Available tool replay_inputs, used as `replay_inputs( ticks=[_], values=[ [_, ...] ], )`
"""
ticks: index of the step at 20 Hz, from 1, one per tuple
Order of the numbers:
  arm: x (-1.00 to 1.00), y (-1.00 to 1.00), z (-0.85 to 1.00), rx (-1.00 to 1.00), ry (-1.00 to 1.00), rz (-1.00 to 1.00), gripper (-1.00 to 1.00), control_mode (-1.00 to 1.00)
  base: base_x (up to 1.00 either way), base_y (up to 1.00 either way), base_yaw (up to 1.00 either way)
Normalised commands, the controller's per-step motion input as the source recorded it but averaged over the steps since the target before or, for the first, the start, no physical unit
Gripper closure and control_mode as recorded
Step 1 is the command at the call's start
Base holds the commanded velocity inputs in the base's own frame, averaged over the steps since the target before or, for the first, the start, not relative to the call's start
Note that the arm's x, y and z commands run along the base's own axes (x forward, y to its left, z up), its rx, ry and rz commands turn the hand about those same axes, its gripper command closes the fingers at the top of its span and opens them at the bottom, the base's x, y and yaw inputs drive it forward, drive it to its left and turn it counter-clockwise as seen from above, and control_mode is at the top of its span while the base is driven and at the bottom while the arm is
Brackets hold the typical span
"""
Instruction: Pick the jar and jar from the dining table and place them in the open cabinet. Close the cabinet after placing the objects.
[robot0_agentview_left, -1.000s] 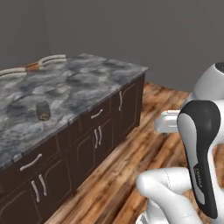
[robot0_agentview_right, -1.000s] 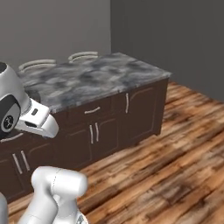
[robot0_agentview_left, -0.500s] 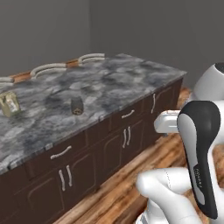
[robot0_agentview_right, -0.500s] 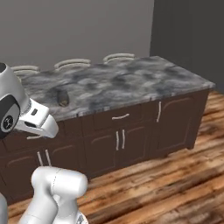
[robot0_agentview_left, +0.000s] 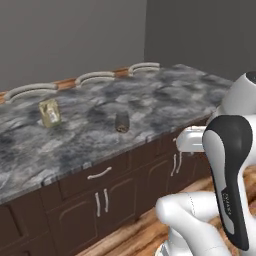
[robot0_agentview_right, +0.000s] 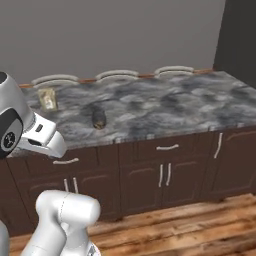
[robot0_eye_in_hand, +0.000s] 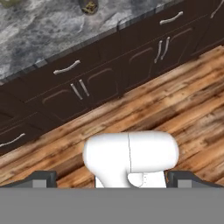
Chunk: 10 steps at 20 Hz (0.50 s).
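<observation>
A short dark glass jar (robot0_agentview_left: 122, 121) with yellowish bits stands near the front edge of the marbled dining table (robot0_agentview_left: 165, 95). From the right base view, the jar (robot0_agentview_right: 98, 119) is left of the middle of the table (robot0_agentview_right: 175, 100). In the hand view the jar (robot0_eye_in_hand: 89, 6) sits at the top edge, on the table (robot0_eye_in_hand: 35, 30). My gripper (robot0_eye_in_hand: 112, 178) is open and holds nothing. It hangs well in front of the table and looks down at the floor and the drawer fronts. The cabinet is out of view.
A small tan jar (robot0_agentview_left: 50, 112) stands on the table, left of and behind the dark jar; it is also the jar (robot0_agentview_right: 48, 99) at far left. Curved chair backs (robot0_agentview_left: 95, 76) line the table's far edge. Wooden floor (robot0_agentview_right: 200, 220) lies before the dark drawer fronts (robot0_agentview_left: 102, 200).
The base has moved, so both base views have swung: the table now faces me more squarely, and the two jars have shifted toward the middle. The arm keeps its pose, gripper still open.
</observation>
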Motion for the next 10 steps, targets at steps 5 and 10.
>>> replay_inputs(
  ticks=[5,10],
  values=[
    [0.0,0.0,0.0,0.0,0.0,0.0,-1.0,1.0,0.54,0.03,0.31],
    [0.0,0.0,0.0,0.0,0.0,0.0,-1.0,1.0,0.54,0.01,0.28]
  ],
)
